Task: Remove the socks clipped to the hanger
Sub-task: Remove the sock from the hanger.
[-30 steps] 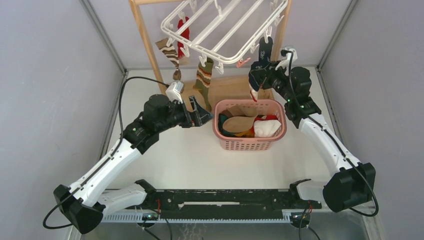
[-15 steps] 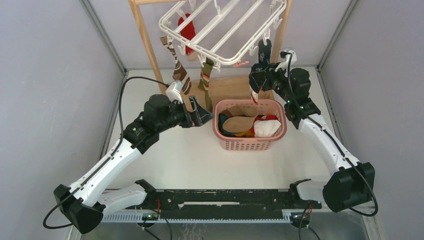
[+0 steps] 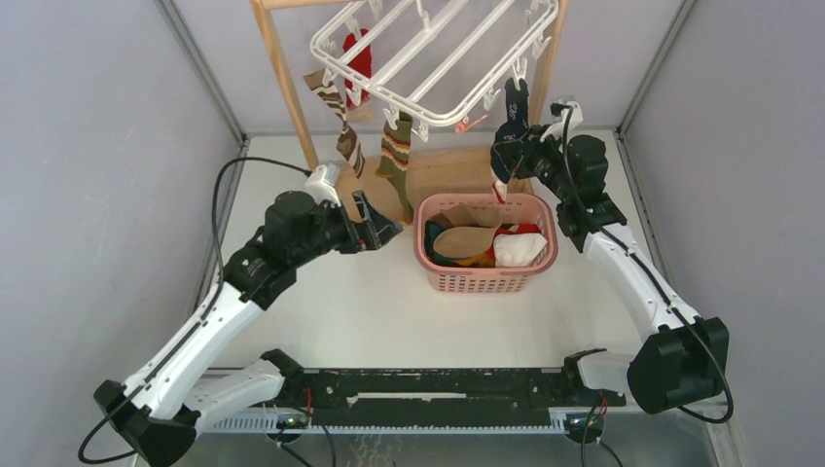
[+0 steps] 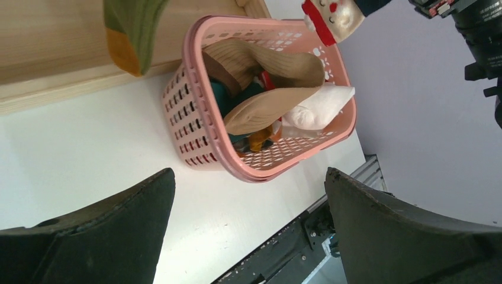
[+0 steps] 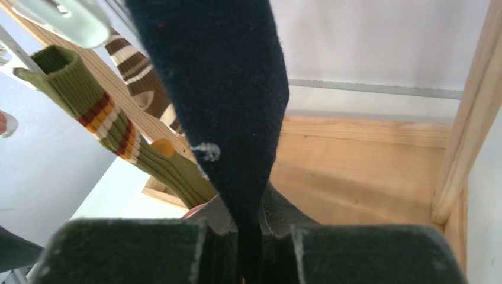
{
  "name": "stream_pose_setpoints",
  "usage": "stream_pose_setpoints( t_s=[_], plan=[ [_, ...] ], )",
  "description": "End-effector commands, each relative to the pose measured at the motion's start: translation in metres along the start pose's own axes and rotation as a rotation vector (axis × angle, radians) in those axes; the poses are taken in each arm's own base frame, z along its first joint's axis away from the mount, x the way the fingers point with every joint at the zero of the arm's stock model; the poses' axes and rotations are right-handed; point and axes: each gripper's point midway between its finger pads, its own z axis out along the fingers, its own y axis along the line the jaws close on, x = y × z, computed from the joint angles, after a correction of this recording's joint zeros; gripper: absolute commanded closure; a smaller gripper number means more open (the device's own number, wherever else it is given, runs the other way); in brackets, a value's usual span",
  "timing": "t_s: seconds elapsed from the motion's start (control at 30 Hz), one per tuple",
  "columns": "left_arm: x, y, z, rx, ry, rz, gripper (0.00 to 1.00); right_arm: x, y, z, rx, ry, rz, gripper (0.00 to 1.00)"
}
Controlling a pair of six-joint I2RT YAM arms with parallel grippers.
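Pinching navy sock in right gripper, under hanger, for pulling free; holding left gripper spread, empty.

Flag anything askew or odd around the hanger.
The hanger hangs skewed, not square to the wooden stand. The navy sock, still clipped to it, is pinched in the right gripper and stretched taut, which likely pulls the hanger crooked. Nothing looks spilled or damaged.
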Motion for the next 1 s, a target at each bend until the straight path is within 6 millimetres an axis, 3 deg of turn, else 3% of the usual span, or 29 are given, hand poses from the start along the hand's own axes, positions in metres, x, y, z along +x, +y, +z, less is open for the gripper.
stream_pose_setpoints(
  t_s=[0.0,0.27,0.43,0.97],
  plan=[
    [0.005,0.025,-0.019,-0.068,-0.038,0.019,0.00,-0.016,0.002,-0.011,-0.013,-0.059,-0.016,0.87],
    [0.020,0.066,-0.052,-0.215,-0.048,0.034,0.00,-0.019,-0.009,-0.019,0.007,-0.071,-0.004,0.86],
    [0.035,0.077,-0.061,-0.231,-0.052,0.004,0.00,-0.021,-0.011,-0.020,0.010,-0.076,0.003,0.86],
    [0.049,0.058,-0.068,-0.119,-0.005,-0.030,0.00,-0.021,-0.007,-0.009,-0.052,-0.081,0.056,0.78]
  ],
)
